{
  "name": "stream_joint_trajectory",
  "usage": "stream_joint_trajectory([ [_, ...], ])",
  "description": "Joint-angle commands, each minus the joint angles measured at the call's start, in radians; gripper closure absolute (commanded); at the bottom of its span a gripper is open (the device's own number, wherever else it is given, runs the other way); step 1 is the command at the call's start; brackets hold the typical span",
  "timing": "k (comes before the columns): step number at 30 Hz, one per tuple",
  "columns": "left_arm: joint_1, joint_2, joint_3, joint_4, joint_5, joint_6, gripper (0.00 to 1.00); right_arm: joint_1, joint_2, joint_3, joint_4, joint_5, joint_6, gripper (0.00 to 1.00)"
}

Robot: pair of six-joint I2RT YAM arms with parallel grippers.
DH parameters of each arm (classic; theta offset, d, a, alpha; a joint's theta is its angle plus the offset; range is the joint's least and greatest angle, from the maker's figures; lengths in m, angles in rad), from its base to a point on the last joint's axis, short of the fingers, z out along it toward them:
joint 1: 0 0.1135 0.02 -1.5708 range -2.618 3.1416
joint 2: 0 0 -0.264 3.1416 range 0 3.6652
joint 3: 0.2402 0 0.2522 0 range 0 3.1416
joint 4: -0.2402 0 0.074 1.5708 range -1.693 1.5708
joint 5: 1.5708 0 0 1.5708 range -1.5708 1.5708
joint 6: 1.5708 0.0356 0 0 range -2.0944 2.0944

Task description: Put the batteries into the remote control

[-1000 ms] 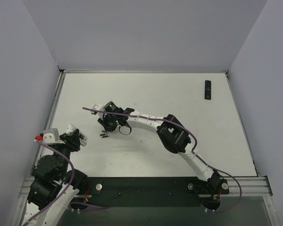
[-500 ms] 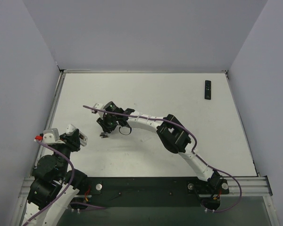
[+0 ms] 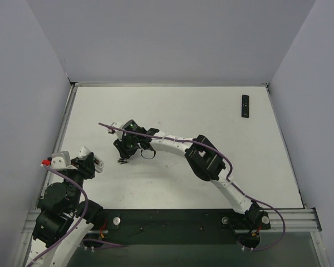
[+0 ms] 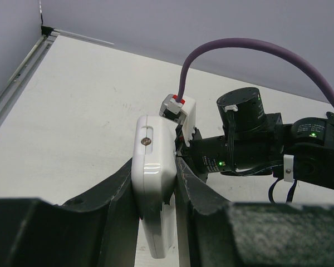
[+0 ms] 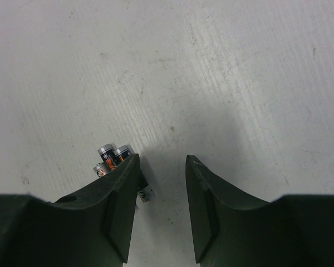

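The small dark grey cylindrical batteries [image 5: 112,156] with paler ends lie bunched on the matt white table [image 5: 239,83]. They sit against the outer side of one finger of the right gripper [image 5: 162,157], and what looks like one more end peeps out on the inner side. That gripper's jaws stand partly apart with only that end and bare tabletop between them, so it has hold of nothing. The main risk is that closing here catches air, or nips a single cell by its tip and flicks it away. Any sideways nudge of that finger could also send the round cells rolling apart. The left gripper [image 4: 156,167] is clamped on the white remote [image 4: 154,183], a flat rectangular plastic case held near the table's left edge, well apart from the cluster. I cannot tell whether its battery bay faces up, and a wrong facing would spoil the insertion. A slim black remote [image 3: 245,105] lies far off near the back right corner.
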Motion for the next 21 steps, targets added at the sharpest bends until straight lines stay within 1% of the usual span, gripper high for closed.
stream_joint_trajectory([
  [1,0.008,0.011,0.007,0.029,0.012,0.009,1.00,-0.002,-0.045,-0.028,0.031,-0.052,-0.003,0.65],
  [6,0.008,0.009,0.007,0.031,0.015,0.010,1.00,-0.002,-0.052,-0.045,0.028,-0.050,-0.027,0.65],
  [14,0.008,0.012,0.005,0.032,0.020,0.010,1.00,-0.012,-0.063,-0.068,0.029,-0.095,-0.038,0.65],
  [19,0.008,0.015,0.005,0.034,0.024,0.012,1.00,-0.025,-0.074,-0.088,0.032,-0.132,-0.032,0.64],
  [21,0.008,0.015,0.005,0.034,0.027,0.012,1.00,-0.026,-0.075,-0.094,0.034,-0.144,-0.033,0.62],
])
